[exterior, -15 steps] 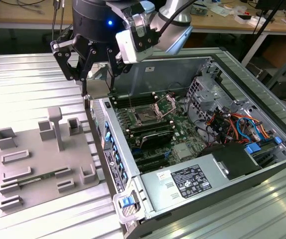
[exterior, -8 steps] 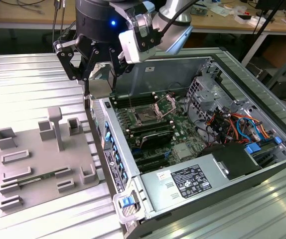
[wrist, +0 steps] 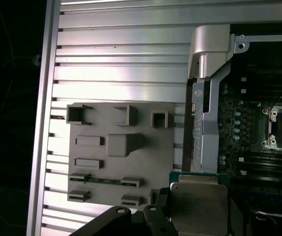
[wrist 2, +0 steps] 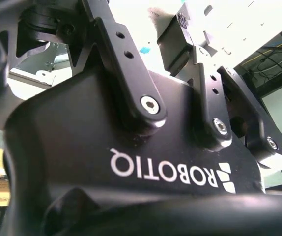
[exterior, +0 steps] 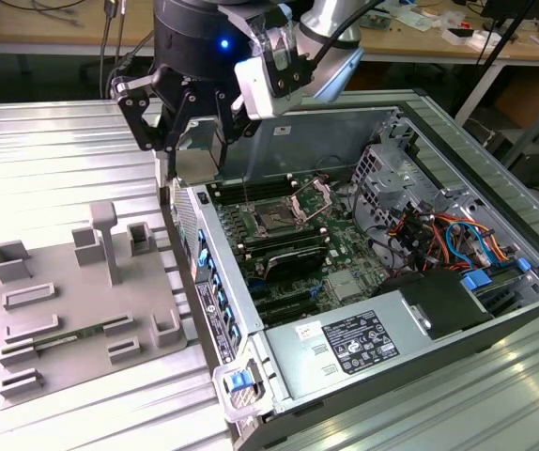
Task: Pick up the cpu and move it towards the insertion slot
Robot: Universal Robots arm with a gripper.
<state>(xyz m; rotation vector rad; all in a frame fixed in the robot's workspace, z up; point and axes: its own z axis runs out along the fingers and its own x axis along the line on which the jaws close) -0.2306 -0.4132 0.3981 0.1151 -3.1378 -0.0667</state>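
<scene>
Already your pincer [wrist: 180,216] grips the cpu [wrist: 198,199], lifted off the counter [exterior: 63,141]. It hangs above the case's edge, well short of the insertion slot [exterior: 275,222].

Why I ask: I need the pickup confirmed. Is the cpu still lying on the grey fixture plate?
No: in the first wrist view the cpu sits held at the hand, off the grey fixture plate.
</scene>
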